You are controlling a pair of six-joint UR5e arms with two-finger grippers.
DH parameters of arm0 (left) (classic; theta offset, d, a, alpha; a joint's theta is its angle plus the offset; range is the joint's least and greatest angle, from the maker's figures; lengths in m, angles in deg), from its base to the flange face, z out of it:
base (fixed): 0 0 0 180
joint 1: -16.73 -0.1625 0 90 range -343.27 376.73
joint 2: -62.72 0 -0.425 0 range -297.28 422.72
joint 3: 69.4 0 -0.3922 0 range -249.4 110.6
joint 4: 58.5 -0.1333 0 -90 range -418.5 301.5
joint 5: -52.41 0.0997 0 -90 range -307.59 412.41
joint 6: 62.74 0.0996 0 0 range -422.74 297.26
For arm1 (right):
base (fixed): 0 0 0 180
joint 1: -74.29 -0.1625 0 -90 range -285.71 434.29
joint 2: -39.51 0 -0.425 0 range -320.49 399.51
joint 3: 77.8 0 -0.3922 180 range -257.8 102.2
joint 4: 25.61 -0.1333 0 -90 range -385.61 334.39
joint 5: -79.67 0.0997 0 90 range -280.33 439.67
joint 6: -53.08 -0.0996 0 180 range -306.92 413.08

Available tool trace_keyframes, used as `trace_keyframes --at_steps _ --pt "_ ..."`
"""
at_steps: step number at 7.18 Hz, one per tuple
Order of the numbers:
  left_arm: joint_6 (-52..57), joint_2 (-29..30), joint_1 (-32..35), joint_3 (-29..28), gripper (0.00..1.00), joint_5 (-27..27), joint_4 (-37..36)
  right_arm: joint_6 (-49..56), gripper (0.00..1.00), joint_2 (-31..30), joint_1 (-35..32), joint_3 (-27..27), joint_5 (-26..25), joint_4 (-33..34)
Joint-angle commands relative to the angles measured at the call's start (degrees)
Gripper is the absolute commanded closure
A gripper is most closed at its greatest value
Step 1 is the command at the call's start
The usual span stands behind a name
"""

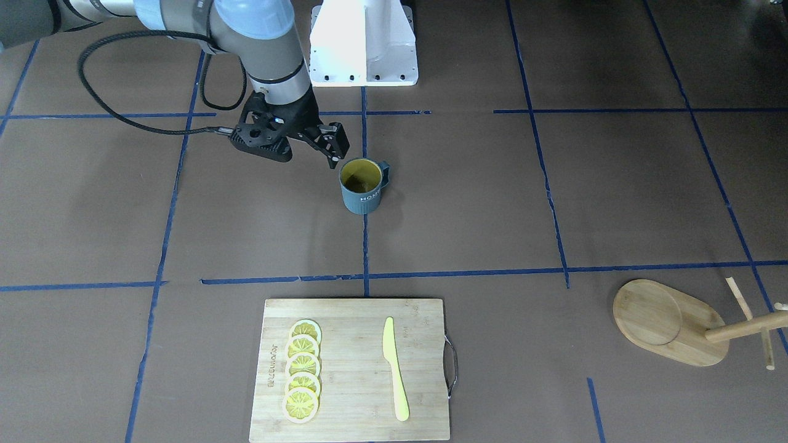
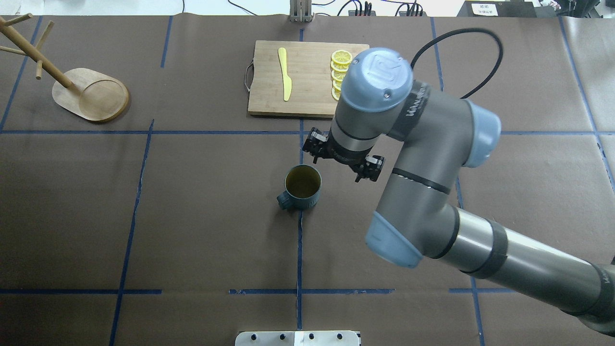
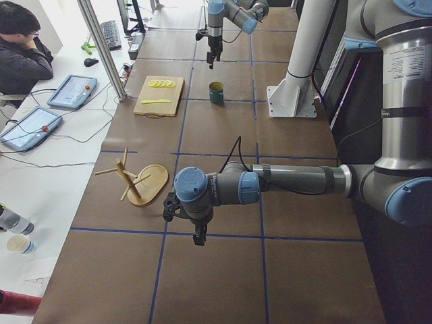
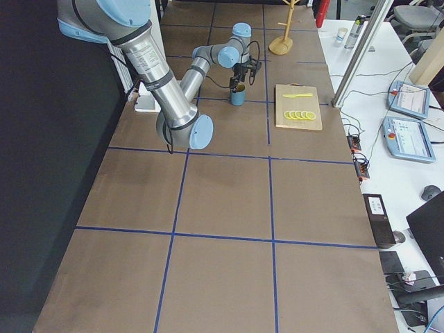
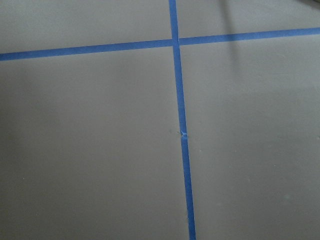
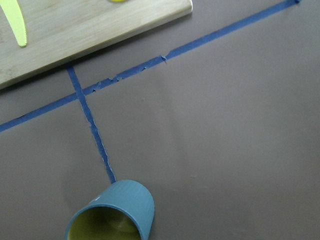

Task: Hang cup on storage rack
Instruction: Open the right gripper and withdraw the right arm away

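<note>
While upright, cup [image 2: 302, 188], handle robot-leftward

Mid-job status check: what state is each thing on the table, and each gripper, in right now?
cup: upright on the table, empty, not gripped.
storage rack: standing, pegs bare.
right gripper: open, above the table beside the cup.
left gripper: hovers over the table; open.
cutting board: lying flat.
lemon slices: overlapping row on the board.
knife: flat on the board.

One cup [image 1: 362, 194], one storage rack [image 1: 689, 344], one cutting board [image 1: 357, 375] — five lemon slices [image 1: 303, 364], one knife [image 1: 394, 369].
</note>
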Motion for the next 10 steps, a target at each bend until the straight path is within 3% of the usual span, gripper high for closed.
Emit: trace_keyframes --at_steps 1,3,5,8,10 --pt "0.3 0.0 0.0 0.0 0.00 0.1 0.0 24.2 0.00 -8.4 -13.3 1.7 8.7 0.7" --pt "0.4 0.1 0.0 -0.1 0.00 0.7 0.0 49.8 0.00 -15.0 -26.5 -2.7 15.9 1.0" --pt "-0.3 0.8 0.0 -0.1 0.00 0.4 -0.1 69.9 0.00 -21.2 -33.5 -8.4 19.3 0.2" --pt "-0.1 2.4 0.0 -0.1 0.00 0.1 2.1 88.0 0.00 -33.3 -42.7 -8.7 19.5 -0.1" --pt "-0.4 2.5 -0.2 -1.2 0.00 0.4 12.2 87.3 0.00 -42.1 -43.8 -8.5 19.3 -9.0"
